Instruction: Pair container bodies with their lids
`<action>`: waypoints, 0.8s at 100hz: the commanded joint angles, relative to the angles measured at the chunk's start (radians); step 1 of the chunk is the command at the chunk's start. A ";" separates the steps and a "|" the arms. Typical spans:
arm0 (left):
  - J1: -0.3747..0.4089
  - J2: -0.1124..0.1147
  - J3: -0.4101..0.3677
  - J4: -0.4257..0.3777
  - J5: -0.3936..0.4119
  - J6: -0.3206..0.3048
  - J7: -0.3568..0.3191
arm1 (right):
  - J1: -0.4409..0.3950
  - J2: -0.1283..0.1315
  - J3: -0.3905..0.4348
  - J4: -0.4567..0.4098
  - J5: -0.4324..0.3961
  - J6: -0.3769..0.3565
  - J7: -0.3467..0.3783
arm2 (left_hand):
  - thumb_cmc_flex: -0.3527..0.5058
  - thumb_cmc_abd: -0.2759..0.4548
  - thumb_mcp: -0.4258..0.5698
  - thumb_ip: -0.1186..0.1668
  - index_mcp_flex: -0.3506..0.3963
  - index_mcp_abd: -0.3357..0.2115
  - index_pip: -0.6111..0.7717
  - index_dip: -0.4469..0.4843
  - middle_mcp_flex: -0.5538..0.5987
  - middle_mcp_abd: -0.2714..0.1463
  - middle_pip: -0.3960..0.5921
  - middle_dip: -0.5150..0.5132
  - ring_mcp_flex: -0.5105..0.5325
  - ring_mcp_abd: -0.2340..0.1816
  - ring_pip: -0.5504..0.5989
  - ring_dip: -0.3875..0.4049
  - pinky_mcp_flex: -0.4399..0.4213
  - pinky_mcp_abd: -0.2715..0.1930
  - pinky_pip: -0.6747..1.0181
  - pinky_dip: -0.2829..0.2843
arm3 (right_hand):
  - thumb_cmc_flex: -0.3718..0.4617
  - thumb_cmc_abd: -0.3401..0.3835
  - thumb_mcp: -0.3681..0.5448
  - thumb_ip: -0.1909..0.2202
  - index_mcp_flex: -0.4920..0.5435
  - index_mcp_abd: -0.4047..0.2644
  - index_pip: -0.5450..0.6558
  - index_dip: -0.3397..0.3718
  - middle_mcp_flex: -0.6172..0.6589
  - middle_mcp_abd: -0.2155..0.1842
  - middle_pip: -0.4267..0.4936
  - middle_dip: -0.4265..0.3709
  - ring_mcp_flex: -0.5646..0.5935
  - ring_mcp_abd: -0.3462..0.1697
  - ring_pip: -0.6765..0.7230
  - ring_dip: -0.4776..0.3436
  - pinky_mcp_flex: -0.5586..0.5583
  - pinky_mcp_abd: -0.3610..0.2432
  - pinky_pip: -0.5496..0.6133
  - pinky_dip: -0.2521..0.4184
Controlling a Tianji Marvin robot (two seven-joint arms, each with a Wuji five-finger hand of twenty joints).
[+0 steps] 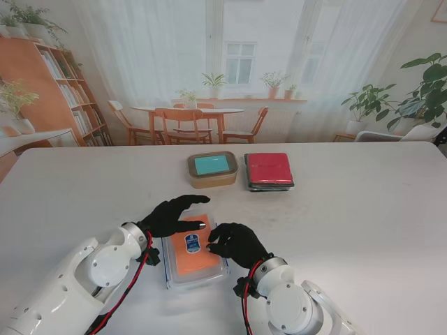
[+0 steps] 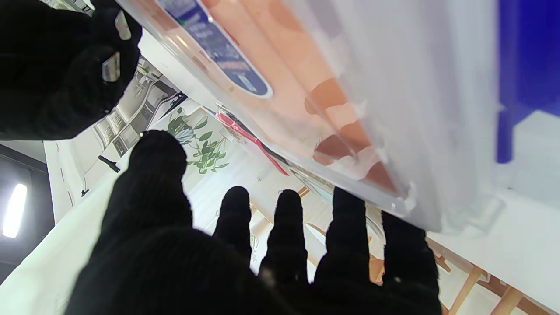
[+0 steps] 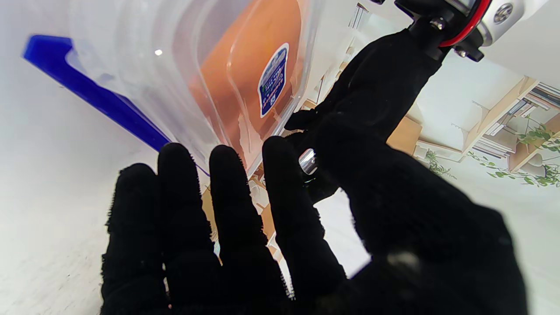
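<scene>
**Both hands at the orange-lidded box**

The white table (image 1: 363, 230) carries three containers. Nearest to me lies the clear box with an orange lid (image 1: 195, 252) and blue side clips, between the two gloved hands. The left hand (image 1: 170, 216) rests over its far left corner, fingers spread, gripping nothing. The right hand (image 1: 236, 243) sits at its right edge, fingers loosely curled against the lid; whether it grips I cannot tell. Farther off stand a tan container with a teal lid (image 1: 211, 168) and, just beside it, a dark container with a red lid (image 1: 269, 170).

white table (image 1: 363, 230), chairs (image 1: 183, 125), bookshelf (image 1: 52, 87), plants (image 1: 419, 91)
</scene>
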 commanded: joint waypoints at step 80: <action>0.196 0.010 -0.210 -0.221 0.133 0.157 -0.023 | 0.028 0.002 0.073 -0.012 -0.081 0.072 0.011 | -0.078 0.028 -0.027 -0.008 0.123 0.320 -0.084 -0.038 0.033 0.197 0.055 0.039 0.057 0.088 0.098 0.062 0.075 -0.019 0.142 0.055 | -0.024 -0.014 -0.030 0.012 -0.097 0.043 -0.188 -0.059 -0.128 -0.029 -0.209 -0.126 -0.043 0.034 -0.327 -0.136 0.013 0.078 -0.123 -0.082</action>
